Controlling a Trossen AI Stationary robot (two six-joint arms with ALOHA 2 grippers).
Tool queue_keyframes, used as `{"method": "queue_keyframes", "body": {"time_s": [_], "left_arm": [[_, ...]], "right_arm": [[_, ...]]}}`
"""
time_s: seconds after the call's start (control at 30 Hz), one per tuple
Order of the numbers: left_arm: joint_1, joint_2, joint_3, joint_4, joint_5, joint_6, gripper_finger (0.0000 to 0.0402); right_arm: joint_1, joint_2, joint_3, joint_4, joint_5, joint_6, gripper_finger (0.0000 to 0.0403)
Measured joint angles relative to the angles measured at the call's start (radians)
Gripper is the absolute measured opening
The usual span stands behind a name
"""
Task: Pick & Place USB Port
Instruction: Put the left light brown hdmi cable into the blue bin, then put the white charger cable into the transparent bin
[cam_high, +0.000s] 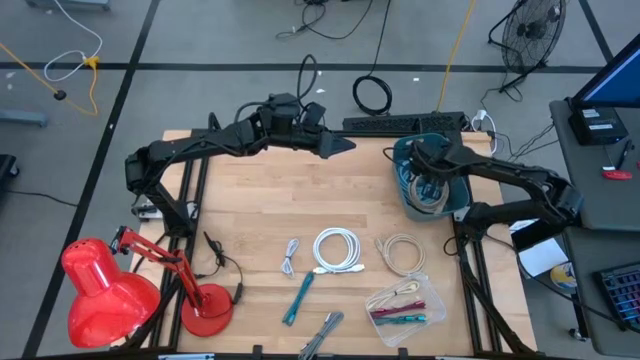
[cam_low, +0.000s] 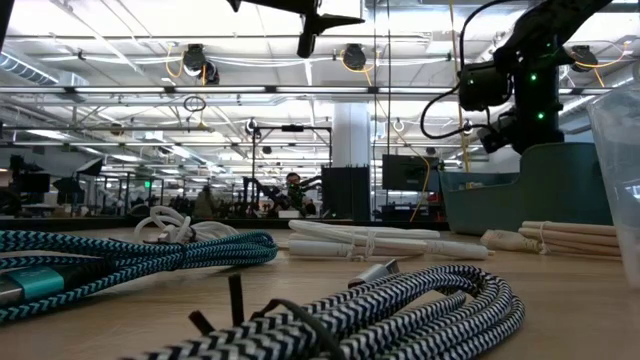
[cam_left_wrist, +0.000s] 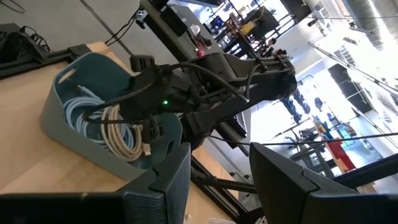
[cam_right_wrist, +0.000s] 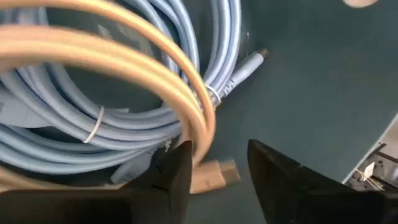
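My right gripper (cam_right_wrist: 221, 155) is open inside the teal bin (cam_high: 400, 158), pointing down at its floor. Under it lie a coiled light-blue USB cable (cam_right_wrist: 62, 140) and a beige cable coil (cam_right_wrist: 124, 50). The beige cable's plug (cam_right_wrist: 214, 176) lies between the fingertips. The left wrist view shows both coils (cam_left_wrist: 121, 134) resting against the bin wall (cam_left_wrist: 56, 118). My left gripper (cam_high: 345, 145) hovers open, high above the table's far middle, left of the bin. My right gripper stands open over the beige cable, coming from above. A loop of it (cam_right_wrist: 200, 134) runs right past one fingertip (cam_right_wrist: 180, 162). Whether that finger touches the loop, I cannot tell.
On the near half of the table lie a white cable coil (cam_high: 337, 250), a beige coil (cam_high: 400, 252), a striped cable (cam_high: 290, 258), a teal cable (cam_high: 298, 298) and a clear plastic box of cables (cam_high: 405, 305). A red desk lamp (cam_high: 110, 295) stands at the near left corner.
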Motion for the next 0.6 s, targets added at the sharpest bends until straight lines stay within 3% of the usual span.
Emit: {"method": "queue_keyframes", "body": {"time_s": [0.23, 0.4, 0.6], "left_arm": [[-0.001, 0.000, 0.000, 0.000, 0.000, 0.003, 0.0168], [0.000, 0.000, 0.000, -0.016, -0.003, 0.007, 0.0168], [0.001, 0.000, 0.000, -0.017, -0.004, 0.007, 0.0168]], "right_arm": [[0.000, -0.028, 0.000, 0.005, -0.015, 0.022, 0.0185], [0.000, -0.057, 0.016, 0.022, 0.059, 0.041, 0.0203], [0.000, -0.097, 0.128, 0.082, 0.111, 0.038, 0.0217]]}}
